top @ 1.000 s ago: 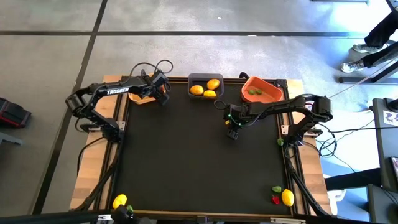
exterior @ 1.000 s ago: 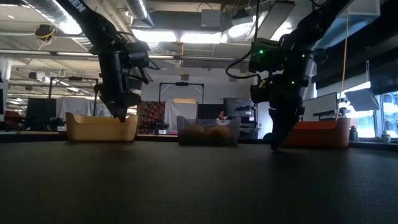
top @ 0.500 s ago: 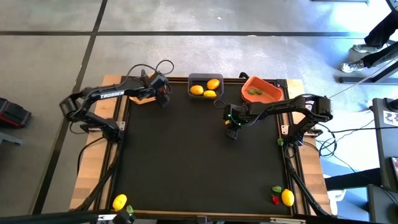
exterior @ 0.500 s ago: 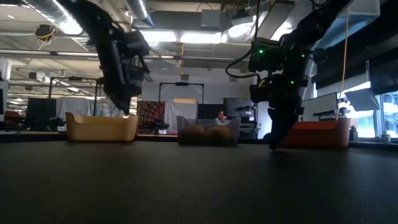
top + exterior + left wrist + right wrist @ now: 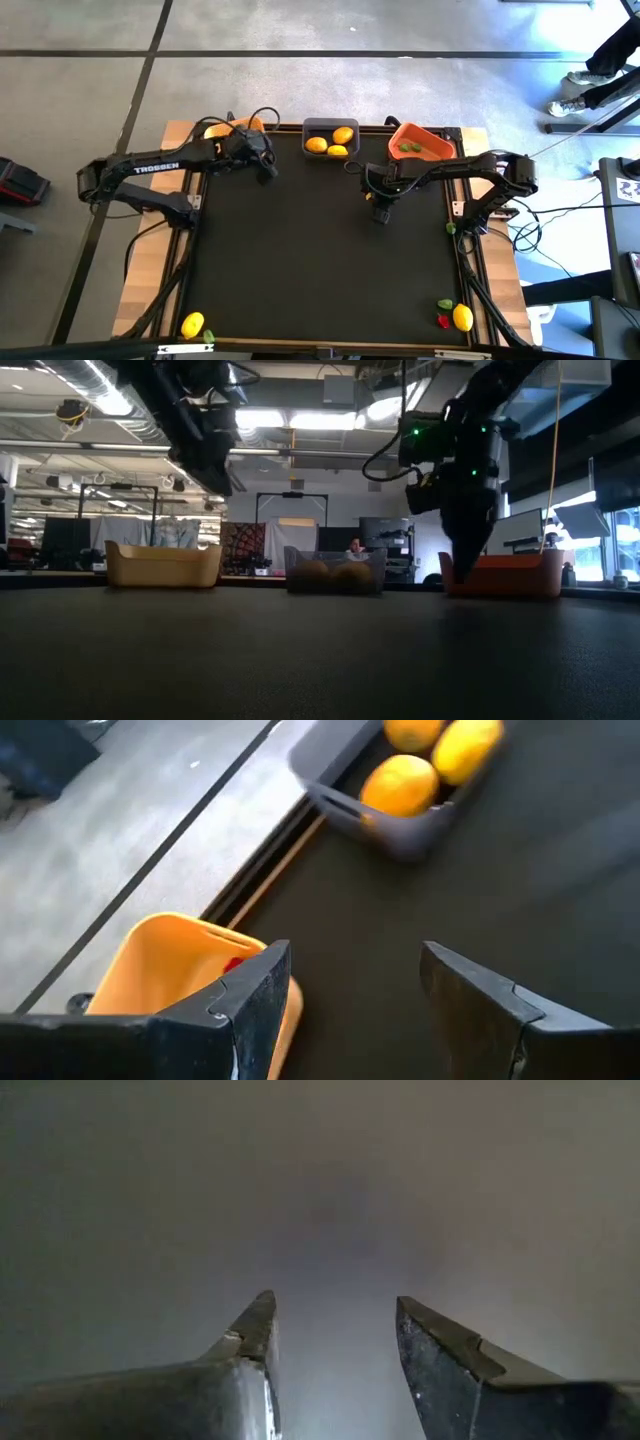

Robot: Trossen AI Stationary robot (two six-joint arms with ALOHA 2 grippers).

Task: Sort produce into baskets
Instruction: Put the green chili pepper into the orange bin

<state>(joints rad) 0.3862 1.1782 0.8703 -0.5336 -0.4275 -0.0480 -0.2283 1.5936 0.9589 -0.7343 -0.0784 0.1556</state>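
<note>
1. Three baskets stand in a row along the far edge of the black surface, and the dark grey basket in the middle serves as landmark. It holds three citrus fruits, so citrus fruit is evidently being collected there.
2. The yellow-orange basket lies to the left of the grey one, with a red piece inside. The orange basket lies to its right, with green pieces inside. Colour seems to decide the bin.
3. The left end effector hangs above the mat just left of the grey basket, fingers wide apart and empty. Its place beside the yellow-orange basket suits a finished drop.
4. The right end effector hangs in front of the grey basket and to its right, pointing down at bare mat, fingers wide apart, nothing between them.
5. Unsorted produce lies well away at the near corners: a lemon on the left, and a lemon, a red piece and a green piece on the right. Each arm probably takes its own side.
</note>
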